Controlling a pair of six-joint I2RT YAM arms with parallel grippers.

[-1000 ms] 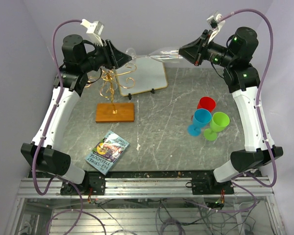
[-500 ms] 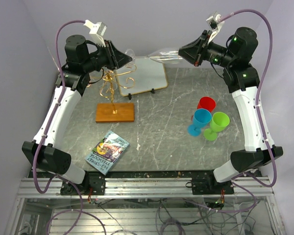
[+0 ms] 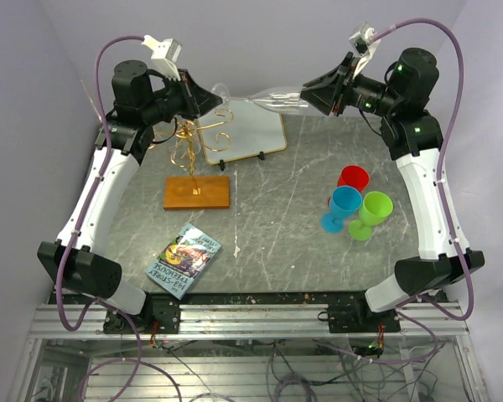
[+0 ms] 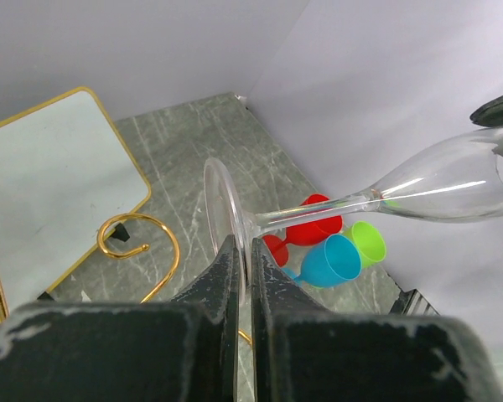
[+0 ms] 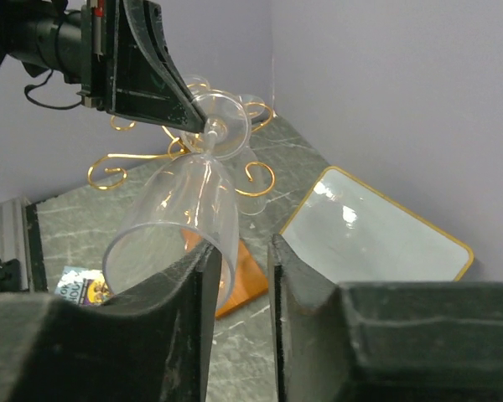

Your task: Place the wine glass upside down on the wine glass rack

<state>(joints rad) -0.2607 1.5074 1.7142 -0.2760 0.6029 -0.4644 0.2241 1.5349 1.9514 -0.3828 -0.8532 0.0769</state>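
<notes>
At the near-left corner of the desk [image 3: 277, 239] lies a paperback book [image 3: 184, 260], face up. On the right side, about midway back, three plastic goblets crowd together: the blue one [image 3: 344, 206] touching the green one [image 3: 372, 213], with the red one [image 3: 353, 178] just behind them.

Farther back on the left stands the wine glass rack [image 3: 197, 193], its wooden base flat on the desk and its gold scrolls rising toward the far-left corner. Just behind it, by the far edge, a white board with a gold frame [image 3: 247, 130] leans on its little stand.

Above the far edge hangs the wine glass [image 3: 277, 99], lying level in the air — foot to the left, bowl to the right. It is above the rack's scrolls and a little to their right. The left gripper [image 4: 241, 251] is clamped on the rim of the foot, which stands on edge between its fingers. The right gripper [image 5: 245, 251] has the lip of the bowl in the narrow gap between its fingers — whether they press on the glass cannot be told.
</notes>
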